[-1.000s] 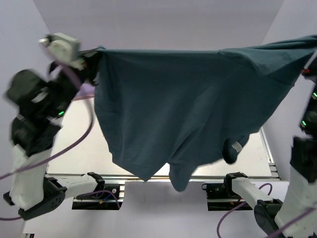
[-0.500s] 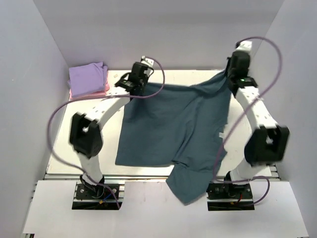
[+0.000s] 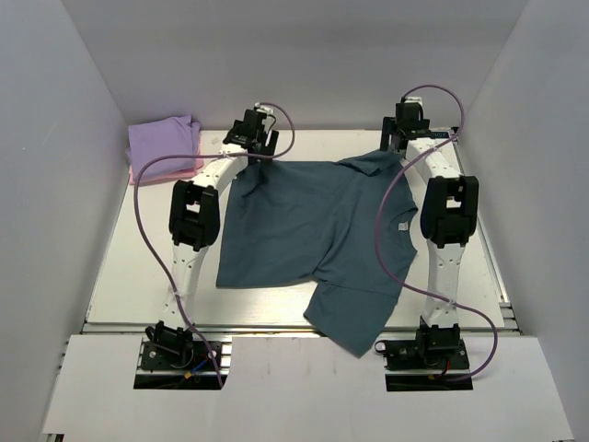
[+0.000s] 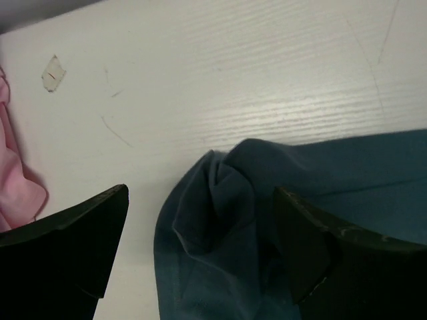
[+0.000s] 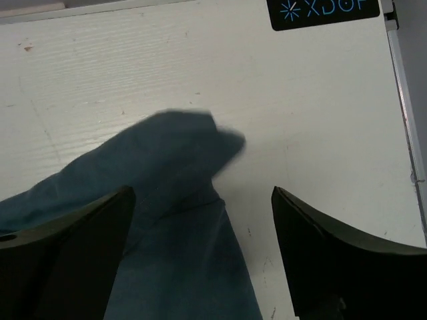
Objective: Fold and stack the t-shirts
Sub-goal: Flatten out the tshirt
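White worktop point(image 3: 138, 267), lilac walls point(image 3: 276, 55) | teal t-shirt point(image 3: 313, 221) spread flat, one flap over near edge | left gripper point(image 4: 200, 223), right gripper point(image 5: 200, 220) both spread wide, straddling its far corners | lavender t-shirt point(image 3: 164, 143) atop pink t-shirt point(image 4: 13, 187), far-left corner

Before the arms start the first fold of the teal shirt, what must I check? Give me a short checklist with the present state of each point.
1. Left gripper open: ok, jaws stand apart around loose cloth.
2. Right gripper open: ok, jaws apart, cloth not clamped.
3. Teal shirt spread flat: not ok, its corner by the left gripper is bunched.
4. Teal shirt fully on the table: not ok, one part hangs over the near edge.
5. Lavender shirt on pink shirt, apart from the teal shirt: ok.
6. Front or back side up: cannot tell.
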